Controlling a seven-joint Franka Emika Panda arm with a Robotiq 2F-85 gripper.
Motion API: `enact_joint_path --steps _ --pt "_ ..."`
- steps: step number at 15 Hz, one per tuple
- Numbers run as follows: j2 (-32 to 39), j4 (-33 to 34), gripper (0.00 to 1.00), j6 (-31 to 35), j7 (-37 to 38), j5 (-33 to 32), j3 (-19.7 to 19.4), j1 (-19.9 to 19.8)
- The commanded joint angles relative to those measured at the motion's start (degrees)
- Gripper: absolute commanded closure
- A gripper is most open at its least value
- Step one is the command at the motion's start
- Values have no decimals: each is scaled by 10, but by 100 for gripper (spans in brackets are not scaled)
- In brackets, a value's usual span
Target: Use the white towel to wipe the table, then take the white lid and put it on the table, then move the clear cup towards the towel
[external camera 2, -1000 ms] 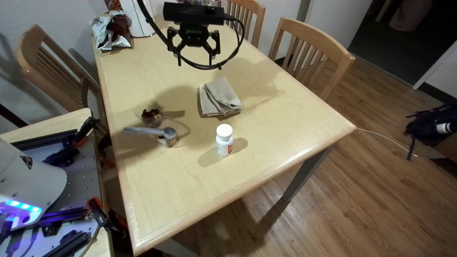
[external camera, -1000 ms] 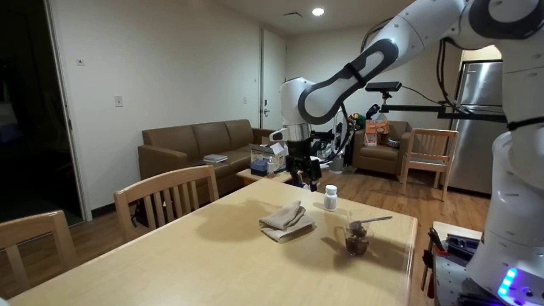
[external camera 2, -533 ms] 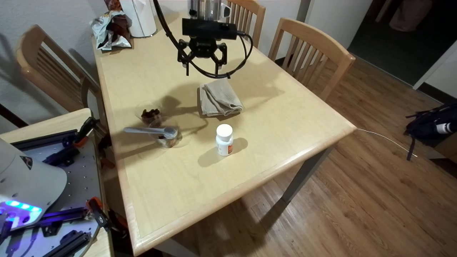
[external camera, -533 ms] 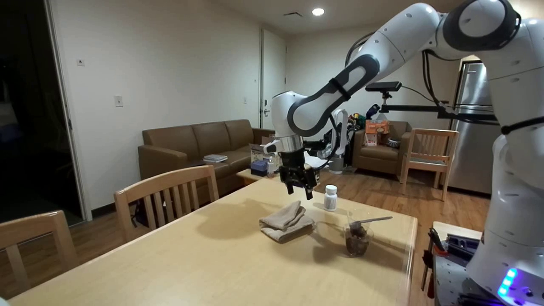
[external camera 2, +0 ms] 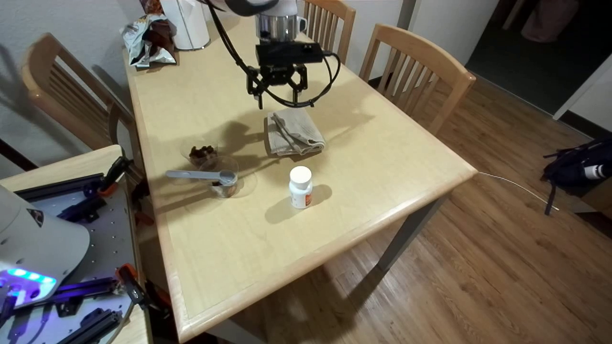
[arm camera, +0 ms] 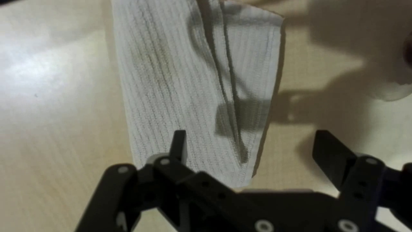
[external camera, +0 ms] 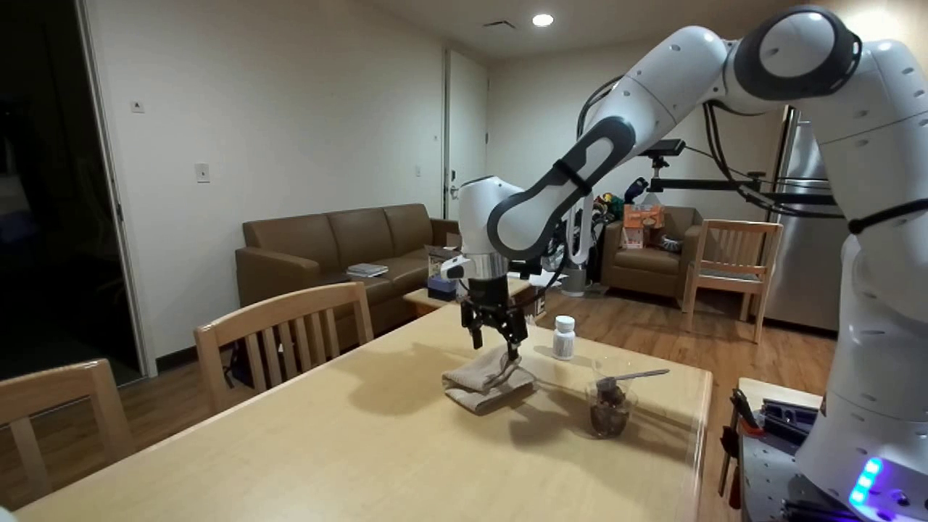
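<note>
Wrist view: wide-spread pincer (arm camera: 251,141) straddles one edge of the towel (arm camera: 180,93), table (arm camera: 64,145) stretching either side, contact unclear.

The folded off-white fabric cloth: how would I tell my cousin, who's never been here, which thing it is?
Start at the big rectangular light-tan wooden table; find the open black two-fingered gripper. Close below lies a folded, ribbed, off-white fabric cloth with a faint brownish smudge. Unlike the upright white plastic bottle and clear plastic cups nearby, it lies low in loose layers.
</note>
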Motion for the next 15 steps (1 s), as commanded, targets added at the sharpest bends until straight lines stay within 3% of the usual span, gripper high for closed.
enact_joint_path --steps 1,3,4,5,7,15 --pt "54 17 0 43 -25 2 10 -28" --pt "79 27 0 44 -29 11 16 -39" --pt "89 33 5 48 -26 14 18 -44" --pt "100 39 26 55 -23 13 18 -47" --pt "116 50 30 63 -36 17 27 -58" --pt "124 55 82 70 -67 29 46 -82"
